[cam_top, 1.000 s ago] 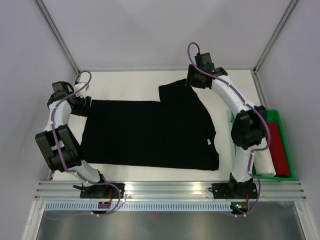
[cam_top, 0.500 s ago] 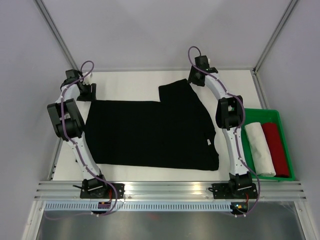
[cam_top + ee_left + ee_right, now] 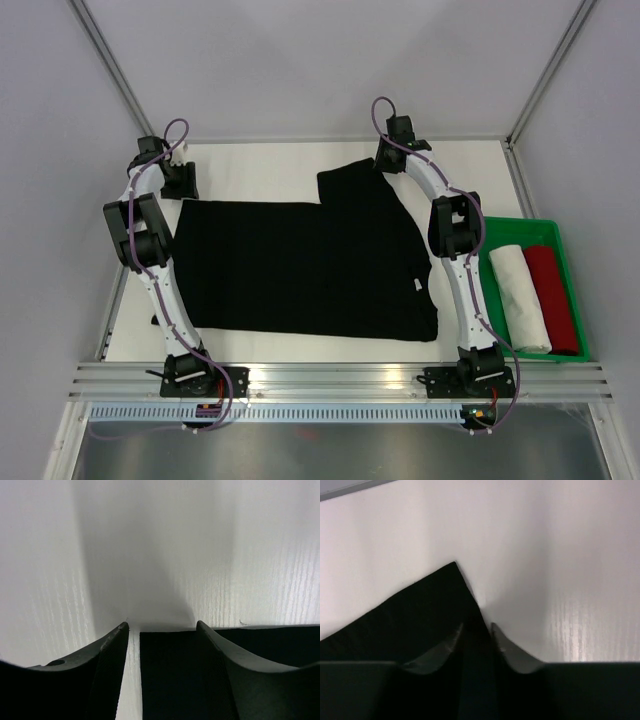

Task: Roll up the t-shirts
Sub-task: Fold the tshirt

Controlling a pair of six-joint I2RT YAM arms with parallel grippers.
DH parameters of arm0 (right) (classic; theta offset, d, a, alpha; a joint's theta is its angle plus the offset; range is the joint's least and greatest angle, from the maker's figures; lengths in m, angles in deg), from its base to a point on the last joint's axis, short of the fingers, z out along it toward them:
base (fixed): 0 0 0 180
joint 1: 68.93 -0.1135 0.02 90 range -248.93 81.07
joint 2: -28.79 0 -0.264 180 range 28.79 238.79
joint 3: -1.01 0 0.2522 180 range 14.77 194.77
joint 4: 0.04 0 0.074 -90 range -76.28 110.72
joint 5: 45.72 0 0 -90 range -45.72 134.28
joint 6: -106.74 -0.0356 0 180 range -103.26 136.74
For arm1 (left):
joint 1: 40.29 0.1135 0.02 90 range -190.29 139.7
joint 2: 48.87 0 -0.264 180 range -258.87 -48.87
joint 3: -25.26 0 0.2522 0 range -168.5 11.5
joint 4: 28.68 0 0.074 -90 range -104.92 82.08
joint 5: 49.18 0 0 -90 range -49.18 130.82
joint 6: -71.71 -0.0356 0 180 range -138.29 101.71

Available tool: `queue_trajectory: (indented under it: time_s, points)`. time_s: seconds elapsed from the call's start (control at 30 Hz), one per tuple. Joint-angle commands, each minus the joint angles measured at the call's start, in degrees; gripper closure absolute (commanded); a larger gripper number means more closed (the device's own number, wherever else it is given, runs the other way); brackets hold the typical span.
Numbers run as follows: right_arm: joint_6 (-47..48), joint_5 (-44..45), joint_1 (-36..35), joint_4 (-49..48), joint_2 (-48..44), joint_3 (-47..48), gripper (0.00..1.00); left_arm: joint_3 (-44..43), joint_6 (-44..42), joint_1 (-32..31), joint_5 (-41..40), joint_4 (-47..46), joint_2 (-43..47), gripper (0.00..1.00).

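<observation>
A black t-shirt (image 3: 300, 265) lies flat on the white table, hem to the left, one sleeve at the far side. My left gripper (image 3: 184, 186) is at the hem's far left corner. In the left wrist view it (image 3: 162, 625) is open, with the shirt's corner (image 3: 170, 670) between its fingers. My right gripper (image 3: 386, 164) is at the far sleeve. The right wrist view shows it (image 3: 477, 625) with jaws narrowly apart, the sleeve's edge (image 3: 427, 600) in the gap. A white roll (image 3: 520, 295) and a red roll (image 3: 553, 295) lie at the right.
Both rolls sit in a green bin (image 3: 510, 224) off the table's right edge. Grey walls and metal frame posts enclose the table. An aluminium rail runs along the near edge by the arm bases.
Both arms have come down at the far side. The left gripper came onto the hem corner. The right jaws narrowed around the sleeve edge. The shirt has not moved.
</observation>
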Motion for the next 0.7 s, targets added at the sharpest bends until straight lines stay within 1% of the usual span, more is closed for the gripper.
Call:
queue_trajectory:
  time_s: [0.0, 0.03, 0.1, 0.13, 0.23, 0.27, 0.33, 0.4, 0.43, 0.53, 0.57, 0.67]
  points:
    - [0.56, -3.54, -1.42, 3.06, 3.89, -0.97, 0.7, -1.44, 3.12, -0.25, 3.77, 2.73, -2.67, 0.4]
    - [0.56, -4.24, -1.51, 2.97, 3.72, -1.06, 0.75, -1.36, 2.95, -0.17, 4.12, 2.82, -2.76, 0.45]
    - [0.3, -6.7, -1.6, 2.62, 3.46, -1.24, 0.81, -0.92, 2.51, -0.25, 5.17, 2.91, -2.59, 0.5]
    - [-0.13, -7.49, -1.68, 1.92, 2.76, -1.93, 0.87, -0.83, 2.42, -0.17, 5.52, 2.91, -2.5, 0.53]
    - [-0.93, -8.99, -1.68, 0.07, 0.83, -3.69, 0.92, -0.65, 1.98, -0.17, 5.62, 3.0, -2.24, 0.57]
    - [-1.19, -9.25, -1.68, -0.28, 0.21, -4.13, 0.93, -0.57, 1.89, -0.17, 5.44, 3.0, -2.15, 0.58]
    - [-1.54, -10.31, -1.68, -1.34, -1.11, -4.92, 0.98, -0.22, 1.19, -0.08, 5.09, 2.91, -1.71, 0.58]
    - [-2.07, -11.27, -1.68, -2.12, -1.9, -5.1, 1.0, 0.14, 0.49, -0.17, 5.09, 3.0, -1.36, 0.63]
    - [-2.25, -12.06, -1.68, -2.39, -2.6, -5.37, 1.0, 0.83, 0.22, 0.01, 5.26, 3.0, -0.75, 0.69]
    - [-2.51, -13.82, -1.68, -3.45, -4.36, -6.59, 1.0, 2.68, -0.57, 0.01, 6.49, 3.0, 1.09, 0.77]
    - [-2.69, -14.0, -1.68, -3.88, -4.89, -6.95, 1.0, 3.12, -1.09, -0.08, 6.84, 3.0, 1.71, 0.77]
    - [-3.04, -14.44, -1.68, -5.12, -6.74, -8.62, 1.0, 3.74, -1.97, 0.27, 6.15, 2.91, 3.39, 0.61]
